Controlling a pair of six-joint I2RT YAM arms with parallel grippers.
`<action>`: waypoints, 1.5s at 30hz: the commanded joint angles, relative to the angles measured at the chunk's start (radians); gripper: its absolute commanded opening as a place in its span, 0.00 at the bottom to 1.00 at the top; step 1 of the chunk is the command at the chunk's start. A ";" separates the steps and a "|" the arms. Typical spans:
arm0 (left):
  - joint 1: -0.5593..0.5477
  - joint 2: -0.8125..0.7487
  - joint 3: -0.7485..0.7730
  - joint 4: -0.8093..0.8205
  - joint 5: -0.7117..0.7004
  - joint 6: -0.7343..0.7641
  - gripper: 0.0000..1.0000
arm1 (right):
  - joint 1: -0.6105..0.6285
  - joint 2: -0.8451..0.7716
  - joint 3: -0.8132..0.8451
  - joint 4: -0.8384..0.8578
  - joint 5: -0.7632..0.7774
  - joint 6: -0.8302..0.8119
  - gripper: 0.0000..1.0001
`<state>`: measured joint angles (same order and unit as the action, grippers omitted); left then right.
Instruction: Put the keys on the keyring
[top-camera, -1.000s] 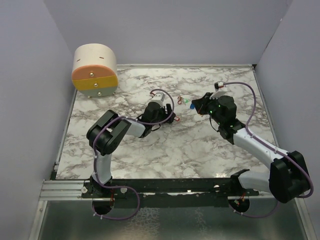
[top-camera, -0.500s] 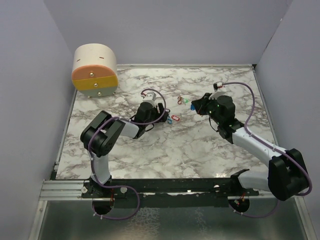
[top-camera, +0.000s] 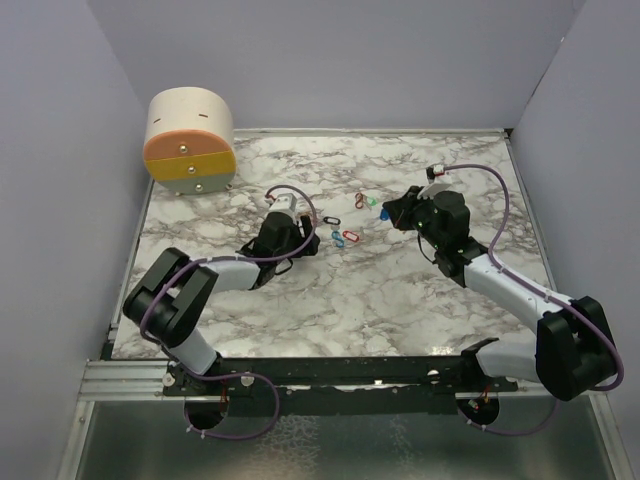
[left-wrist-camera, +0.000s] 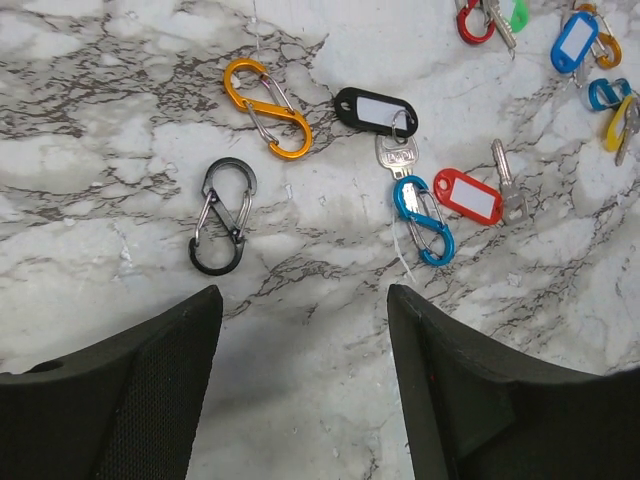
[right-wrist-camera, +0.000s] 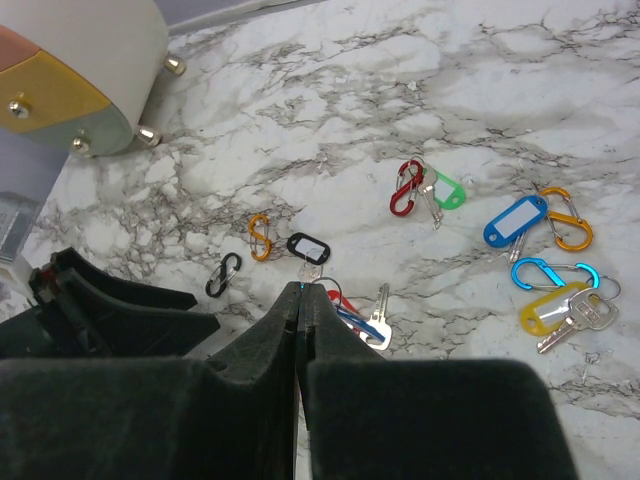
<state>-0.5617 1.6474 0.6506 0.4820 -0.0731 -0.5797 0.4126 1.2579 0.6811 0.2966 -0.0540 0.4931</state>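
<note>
Keys with plastic tags lie scattered on the marble. In the left wrist view the black-tagged key and red-tagged key lie ahead of my open left gripper, which holds nothing. Carabiner-style keyrings lie loose among them: orange, black and blue. From above, the left gripper sits just left of the cluster. My right gripper is shut and raised above the table, with the blue tag, yellow tag and green tag to its right. Nothing held shows in it.
A round cream and orange drawer box stands at the back left corner. Grey walls close in the table on three sides. A red carabiner and another orange one lie by the far tags.
My left arm has pulled back to the left, away from the keys, uncovering the black tag and blue carabiner. Its gripper stays open. The right arm has not moved.
</note>
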 joint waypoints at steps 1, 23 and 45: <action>0.008 -0.126 -0.032 -0.051 -0.072 0.014 0.69 | 0.002 -0.004 -0.005 0.016 0.002 -0.001 0.01; 0.008 -0.051 0.042 -0.066 -0.188 0.210 0.88 | 0.002 0.017 0.010 0.007 -0.040 -0.044 0.01; 0.008 0.133 0.134 -0.056 -0.195 0.259 0.77 | 0.002 0.026 0.010 0.011 -0.034 -0.034 0.01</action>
<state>-0.5579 1.7500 0.7536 0.4175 -0.2428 -0.3370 0.4126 1.2739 0.6811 0.2932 -0.0734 0.4664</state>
